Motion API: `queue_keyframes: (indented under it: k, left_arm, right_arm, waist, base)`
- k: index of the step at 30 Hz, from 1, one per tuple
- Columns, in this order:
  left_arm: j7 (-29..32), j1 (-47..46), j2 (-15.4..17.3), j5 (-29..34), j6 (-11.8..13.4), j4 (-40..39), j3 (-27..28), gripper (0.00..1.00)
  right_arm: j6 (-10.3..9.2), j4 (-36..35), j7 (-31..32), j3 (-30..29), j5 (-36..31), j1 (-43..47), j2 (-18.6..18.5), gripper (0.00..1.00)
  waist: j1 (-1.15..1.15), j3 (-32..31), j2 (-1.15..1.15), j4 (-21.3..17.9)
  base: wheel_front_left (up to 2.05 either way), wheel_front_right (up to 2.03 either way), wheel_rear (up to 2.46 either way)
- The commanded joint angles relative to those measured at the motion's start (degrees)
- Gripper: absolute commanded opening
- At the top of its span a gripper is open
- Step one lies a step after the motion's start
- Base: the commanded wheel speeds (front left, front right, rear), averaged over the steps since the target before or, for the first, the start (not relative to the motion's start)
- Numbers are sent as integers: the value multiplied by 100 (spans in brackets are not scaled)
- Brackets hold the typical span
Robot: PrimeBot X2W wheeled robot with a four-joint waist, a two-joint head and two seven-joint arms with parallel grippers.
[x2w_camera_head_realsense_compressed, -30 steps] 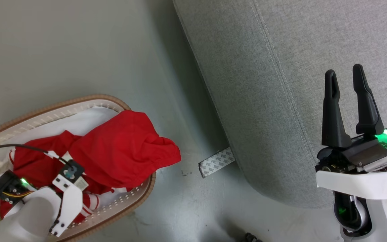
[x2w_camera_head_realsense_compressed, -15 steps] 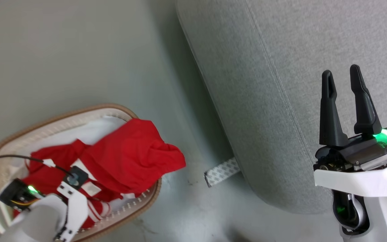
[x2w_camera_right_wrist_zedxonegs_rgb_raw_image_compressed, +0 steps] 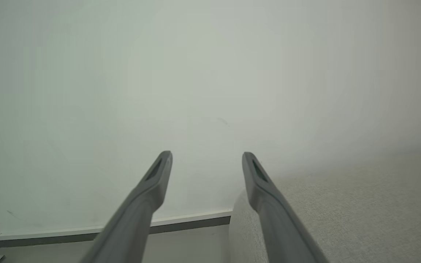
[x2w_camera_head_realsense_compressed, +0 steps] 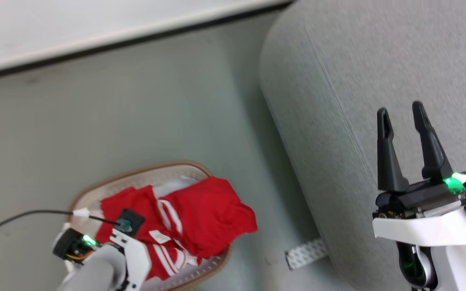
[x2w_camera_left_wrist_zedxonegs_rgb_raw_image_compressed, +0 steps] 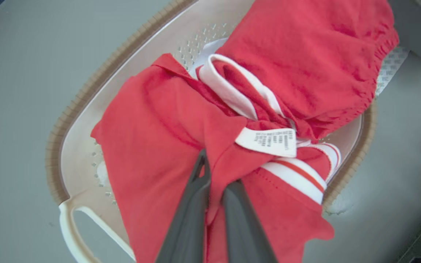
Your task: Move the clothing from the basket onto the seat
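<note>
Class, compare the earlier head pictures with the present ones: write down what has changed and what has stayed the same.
The left gripper has shut on a fold of the red garment, bunching it up. The head camera has swung, so the whole head view has shifted. Unchanged: the garment still lies in the basket, and the right gripper stays open near the seat.

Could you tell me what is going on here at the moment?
The robot's left gripper is shut on a fold of the red garment, which lies in the basket on the floor. The right gripper is open and empty, held over the grey seat. The move onto the seat is not yet done.
</note>
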Motion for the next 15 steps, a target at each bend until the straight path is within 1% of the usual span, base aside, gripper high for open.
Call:
queue_keyframes:
  k: [1,9,15]
  left_arm:
    - [-88,107,-45,-87,9,11,19,0]
    - [-532,227,-418,-468,10,-119,157,0]
    - [-642,289,-573,-676,10,-544,283,0]
  right_arm:
    - [-12,36,1,-23,-66,116,-16,100]
    - [-12,228,1,-117,-255,449,-15,100]
    - [-12,320,2,-157,-319,707,-14,100]
  waist:
    - [0,-508,0,448]
    - [0,-1319,0,1062]
    - [0,-1731,0,1427]
  base:
    - [0,0,0]
    - [0,0,0]
    - [0,0,0]
